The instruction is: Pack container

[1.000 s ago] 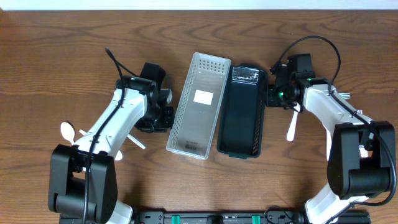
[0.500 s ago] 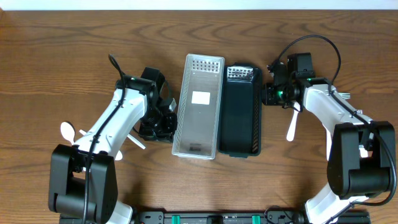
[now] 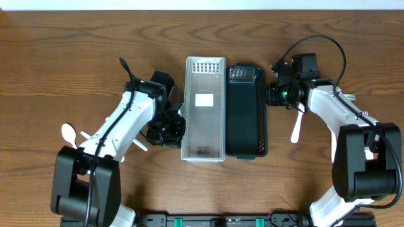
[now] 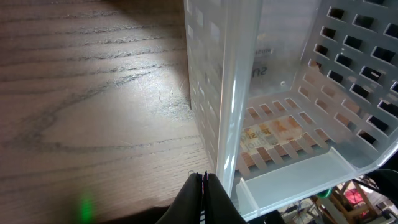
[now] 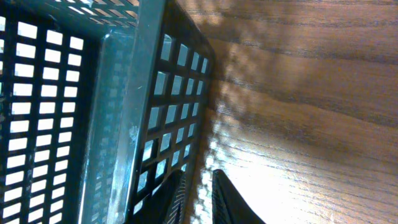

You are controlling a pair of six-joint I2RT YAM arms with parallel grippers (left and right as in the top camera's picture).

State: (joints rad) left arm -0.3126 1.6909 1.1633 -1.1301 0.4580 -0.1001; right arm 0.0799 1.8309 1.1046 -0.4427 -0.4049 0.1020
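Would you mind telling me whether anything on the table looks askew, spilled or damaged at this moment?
Nothing stands out. The white basket and black basket lie side by side, both roughly square to the table, neither tipped nor cracked. A white spoon and white utensil lie loose on the wood, unpacked rather than spilled.

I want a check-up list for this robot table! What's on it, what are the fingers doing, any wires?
Surface: brown wooden table.
Job's things: white basket and black basket side by side, both looking empty.
Clutter: white spoon far left; white utensil and fork tines on the right.
Grippers: left gripper fingers shut at the white basket's wall; right gripper just outside the black basket's wall.
Cables: black cable loops over the right arm.
Surroundings: clutter beyond the table edge.
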